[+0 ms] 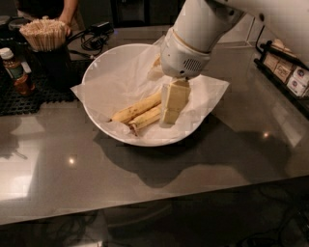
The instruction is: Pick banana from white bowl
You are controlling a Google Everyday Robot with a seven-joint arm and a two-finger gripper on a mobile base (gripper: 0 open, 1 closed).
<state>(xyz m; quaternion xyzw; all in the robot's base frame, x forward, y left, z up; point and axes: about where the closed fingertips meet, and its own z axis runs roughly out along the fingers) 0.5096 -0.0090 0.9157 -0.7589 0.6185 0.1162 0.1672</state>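
Note:
The white bowl [104, 67] with its crinkled paper liner sits on the grey counter. Two yellow bananas lie side by side in it, pointing left-down to right-up. The upper, longer and plumper one is the banana [135, 109]. The lower one [145, 118] has a darker stem end at the left. My gripper [172, 105] hangs from the white arm inside the bowl. It is at the right ends of both bananas and hides them. I cannot tell whether it touches either one.
A black holder of wooden sticks [44, 34] and a brown sauce bottle [15, 71] stand on a black mat at the left. A rack of packets [289, 72] runs along the right edge. A person's arm [67, 10] is at the back left.

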